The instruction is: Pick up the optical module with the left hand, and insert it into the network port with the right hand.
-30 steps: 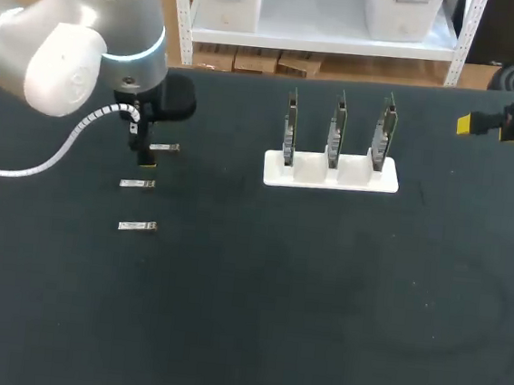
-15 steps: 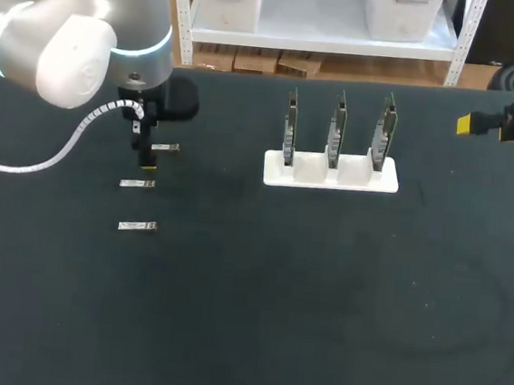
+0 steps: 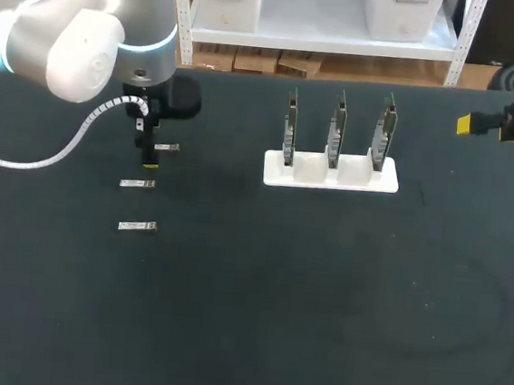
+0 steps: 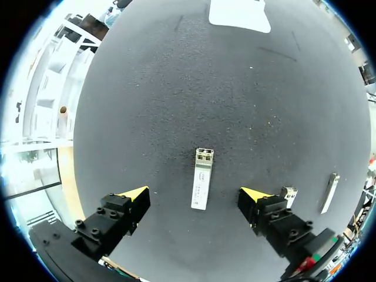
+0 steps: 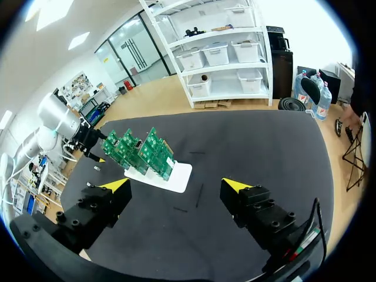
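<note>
Head view showed the left arm coming in from the far-left corner, its left gripper hanging over the far end of a short row of three small metal parts on the dark table. Compared with a second before, the arm's big white joint had swung a little toward the middle and toward the far edge, and the gripper had slid slightly the same way, closer to the farthest module. The two other modules lay where they had been, in a line toward the near edge. From the left wrist view, the module lay flat on the table between the yellow tips of the left gripper, whose fingers were spread wide and clear of it on both sides. The two other modules lay beyond one finger, the nearer one partly hidden by it. Three green boards stood upright in a white holder at mid-table, unchanged. The right gripper had not moved from the far right edge. In the right wrist view the right gripper had its fingers wide apart with nothing between them, well short of the boards in the holder.
</note>
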### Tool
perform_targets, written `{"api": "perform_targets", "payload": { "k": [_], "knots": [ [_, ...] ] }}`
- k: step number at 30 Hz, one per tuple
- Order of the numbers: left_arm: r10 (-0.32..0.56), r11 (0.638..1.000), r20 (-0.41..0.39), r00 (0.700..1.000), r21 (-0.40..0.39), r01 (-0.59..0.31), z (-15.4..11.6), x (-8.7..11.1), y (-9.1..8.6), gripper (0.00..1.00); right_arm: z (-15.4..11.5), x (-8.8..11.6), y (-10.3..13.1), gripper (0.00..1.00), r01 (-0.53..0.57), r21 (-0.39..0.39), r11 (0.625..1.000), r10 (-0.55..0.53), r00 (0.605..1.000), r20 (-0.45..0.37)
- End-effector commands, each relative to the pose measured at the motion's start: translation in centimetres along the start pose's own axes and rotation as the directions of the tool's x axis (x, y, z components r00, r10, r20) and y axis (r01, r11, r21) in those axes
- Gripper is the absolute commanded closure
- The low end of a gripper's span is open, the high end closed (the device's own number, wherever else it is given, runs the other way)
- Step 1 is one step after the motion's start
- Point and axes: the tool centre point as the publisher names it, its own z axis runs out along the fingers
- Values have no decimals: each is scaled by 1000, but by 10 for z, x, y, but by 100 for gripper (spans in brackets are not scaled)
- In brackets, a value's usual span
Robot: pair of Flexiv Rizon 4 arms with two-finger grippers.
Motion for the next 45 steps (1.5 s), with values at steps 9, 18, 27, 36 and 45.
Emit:
{"api": "perform_targets", "payload": {
  "k": [9,18,27,36,45],
  "knots": [
    [2,999,-11,1000,35,-2,8,5,-1,0,-1,0,1,0,-1,6,1000,1,1000,1],
    [-2,998,-7,1000,67,2,7,5,-4,0,-1,0,1,0,-1,6,1000,1,1000,1],
    [-18,996,2,1000,85,18,7,5,-4,0,-1,0,1,0,-1,6,1000,1,1000,1],
    [-20,992,42,999,127,14,-1,0,-9,0,-1,0,1,0,-1,6,1000,1,1000,1],
    [-15,993,34,999,115,11,-2,4,-9,0,-1,0,1,0,-1,6,1000,1,1000,1]
  ]
}}
